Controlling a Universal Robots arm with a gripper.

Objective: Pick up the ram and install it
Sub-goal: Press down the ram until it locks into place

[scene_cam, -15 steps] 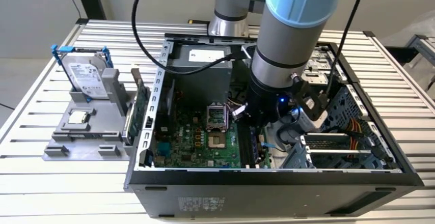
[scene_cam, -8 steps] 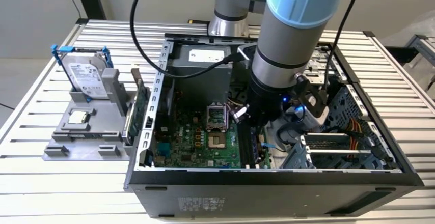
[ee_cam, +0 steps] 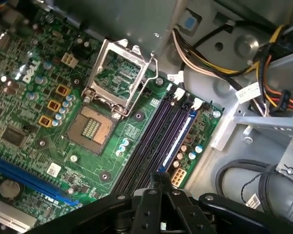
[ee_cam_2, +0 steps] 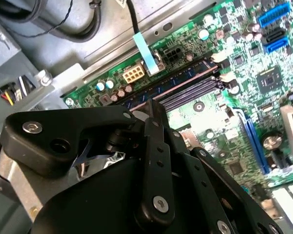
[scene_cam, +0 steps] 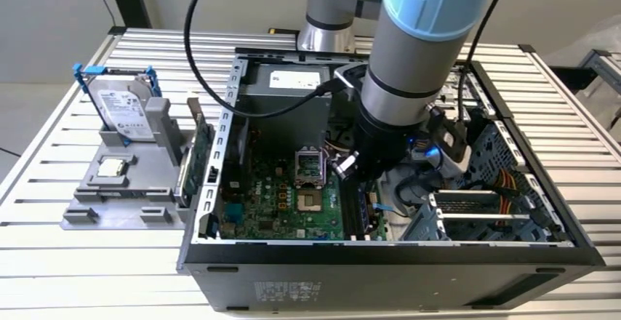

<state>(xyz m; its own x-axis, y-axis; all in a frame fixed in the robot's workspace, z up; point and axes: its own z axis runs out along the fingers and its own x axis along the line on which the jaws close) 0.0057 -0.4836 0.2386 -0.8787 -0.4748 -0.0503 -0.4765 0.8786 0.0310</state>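
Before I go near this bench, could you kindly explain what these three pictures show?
A robot arm reaches down into an open computer case standing on a slatted metal table. The exterior view looks on from off the arm. Both wrist views come from cameras riding on the arm, looking past its black pincer at the green motherboard.

At the exterior view's left, a grey holder carries a hard drive and a green card.

The ram, a thin blue stick, lies along one of the long black slots. The pincer hangs close over one end of it. I cannot tell whether it touches it.
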